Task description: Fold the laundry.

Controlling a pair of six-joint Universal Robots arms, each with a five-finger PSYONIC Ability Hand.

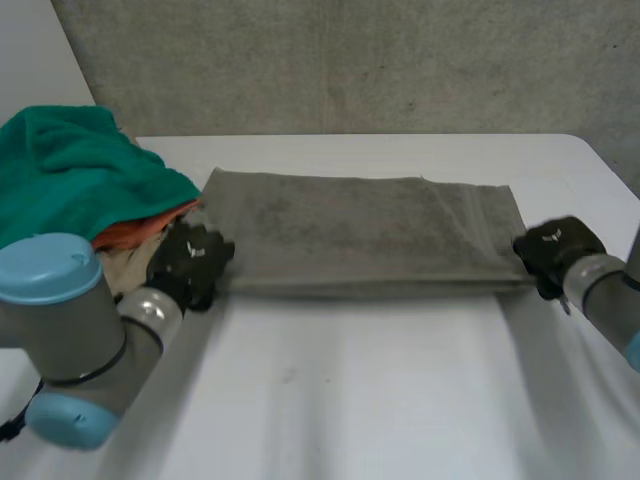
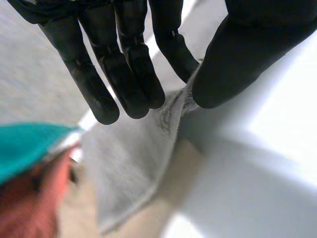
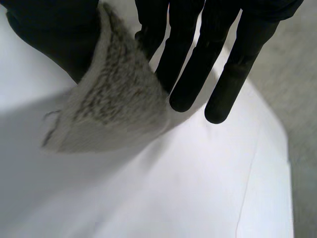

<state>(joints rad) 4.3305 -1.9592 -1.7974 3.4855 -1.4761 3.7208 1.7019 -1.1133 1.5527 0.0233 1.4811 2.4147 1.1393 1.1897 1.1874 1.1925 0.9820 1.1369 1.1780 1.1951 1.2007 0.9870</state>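
Towel (image 1: 360,235) across table (image 1: 350,400), near corners in thumb-and-finger pinch of left hand (image 1: 190,262) and right hand (image 1: 555,250).

Long flat grey towel (image 1: 365,232) lying crosswise on the table (image 1: 380,400), teal and orange laundry heap (image 1: 70,170) beside one end

On table (image 1: 350,400): towel (image 1: 360,235) crosswise; laundry pile (image 1: 80,180) left of it; left hand (image 1: 190,262), right hand (image 1: 555,250) at near corners.

Nothing legible here: no text, label, brand or number.
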